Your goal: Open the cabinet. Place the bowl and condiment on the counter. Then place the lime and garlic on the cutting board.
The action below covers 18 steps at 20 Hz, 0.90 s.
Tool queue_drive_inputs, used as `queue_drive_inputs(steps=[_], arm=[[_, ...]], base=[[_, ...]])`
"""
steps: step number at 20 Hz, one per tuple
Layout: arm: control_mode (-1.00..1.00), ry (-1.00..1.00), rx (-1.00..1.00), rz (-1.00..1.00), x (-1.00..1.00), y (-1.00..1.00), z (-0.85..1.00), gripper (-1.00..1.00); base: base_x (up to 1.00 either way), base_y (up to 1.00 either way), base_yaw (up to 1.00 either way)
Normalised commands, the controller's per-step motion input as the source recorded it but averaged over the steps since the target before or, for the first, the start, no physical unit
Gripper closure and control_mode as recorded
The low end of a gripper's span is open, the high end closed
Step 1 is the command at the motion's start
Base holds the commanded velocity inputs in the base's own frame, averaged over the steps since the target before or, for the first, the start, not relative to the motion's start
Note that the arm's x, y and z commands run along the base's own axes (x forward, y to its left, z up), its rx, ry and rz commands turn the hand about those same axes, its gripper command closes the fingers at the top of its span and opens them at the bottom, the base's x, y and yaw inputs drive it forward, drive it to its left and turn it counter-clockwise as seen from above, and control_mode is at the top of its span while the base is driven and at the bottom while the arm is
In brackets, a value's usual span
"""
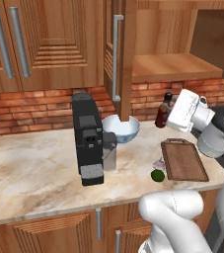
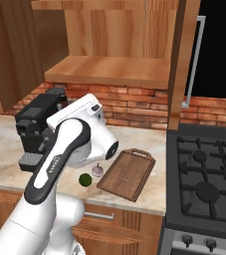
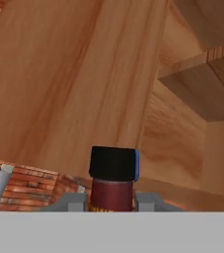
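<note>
The dark-red condiment bottle (image 1: pixel 163 110) with a black cap (image 3: pixel 112 164) is held up in the air above the counter. My gripper (image 1: pixel 168 116) is shut on it, with a finger (image 3: pixel 74 201) pressed against each side of its neck. The pale blue bowl (image 1: pixel 121 128) rests on the counter under the open cabinet door (image 1: pixel 117 54). The green lime (image 1: pixel 157 175) (image 2: pixel 85 180) and the garlic (image 1: pixel 158 164) (image 2: pixel 98 171) lie on the counter beside the brown cutting board (image 1: pixel 183 159) (image 2: pixel 127 174), off its left edge.
A black coffee machine (image 1: pixel 89 138) (image 2: pixel 35 127) stands left of the bowl. The open cabinet's bare shelf (image 1: pixel 172 66) (image 2: pixel 109 69) hangs above the counter. A gas stove (image 2: pixel 204 184) adjoins the counter on the right. A brick wall (image 1: pixel 34 106) backs the counter.
</note>
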Motion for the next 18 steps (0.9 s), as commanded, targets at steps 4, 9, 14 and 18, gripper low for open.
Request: queue_drive_inputs(steps=[4,9,14,18], arm=[[-1.00,-0.03,0.10,0.00,-0.19,0.12,-0.56,1.00],[-1.00,-0.05,0.11,0.00,0.00,0.11,-0.46,1.00],[-1.00,-0.06,0.05,0.01,0.12,0.11,-0.42,1.00],[-1.00,-0.08,-0.03,0.02,0.16,0.04,-0.29,1.00]], base=[[0.00,0.00,0.00],[0.00,0.00,0.00],[0.00,0.00,0.00],[0.00,0.00,0.00]])
